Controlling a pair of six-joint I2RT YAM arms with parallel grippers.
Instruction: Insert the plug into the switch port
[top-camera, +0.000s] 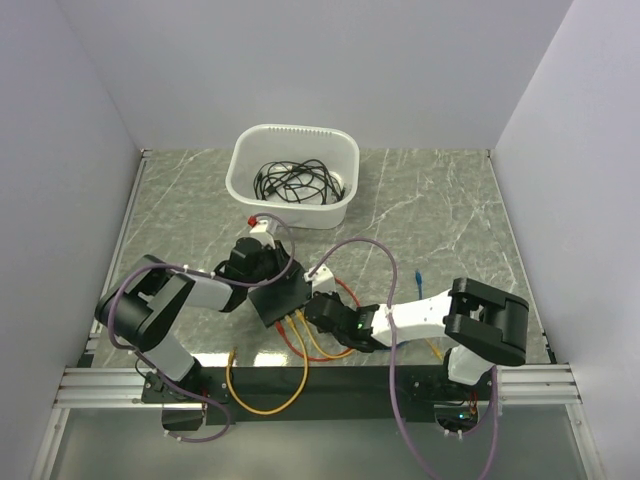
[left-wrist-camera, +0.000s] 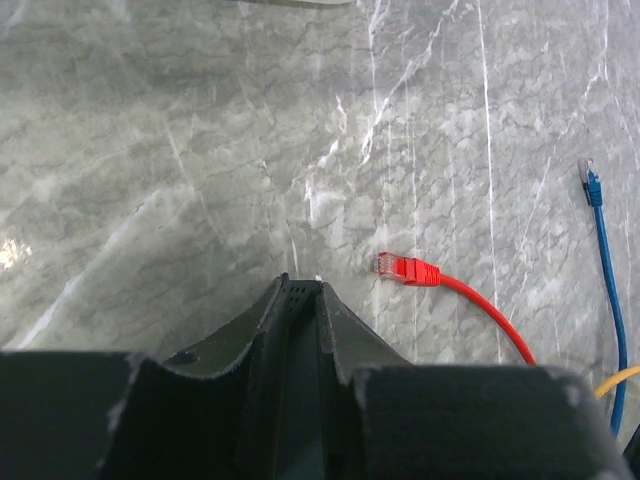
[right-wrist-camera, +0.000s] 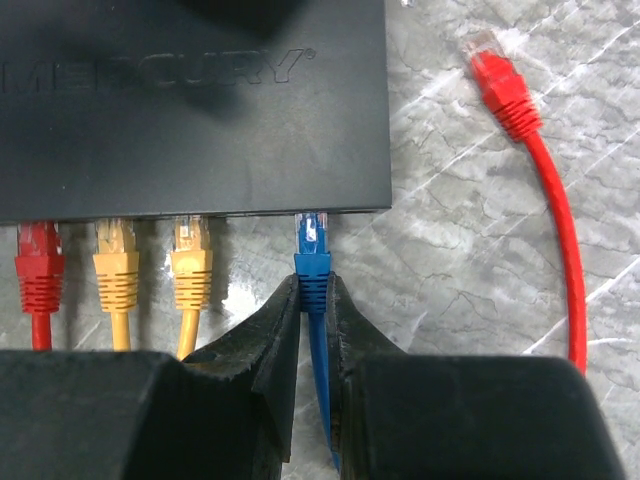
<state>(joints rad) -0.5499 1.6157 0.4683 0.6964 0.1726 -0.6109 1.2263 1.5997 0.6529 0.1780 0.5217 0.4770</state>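
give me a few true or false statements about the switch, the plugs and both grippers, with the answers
1. The right gripper is shut on a blue plug at the port edge of the switch. True.
2. Three yellow plugs sit along that edge. False: there are two yellow plugs.
3. A loose red plug lies on the table beside the switch. True.
4. The white tub holds red cables. False: it holds black cables.
5. The left gripper hangs open over the tub. False: it is slightly open near the switch.
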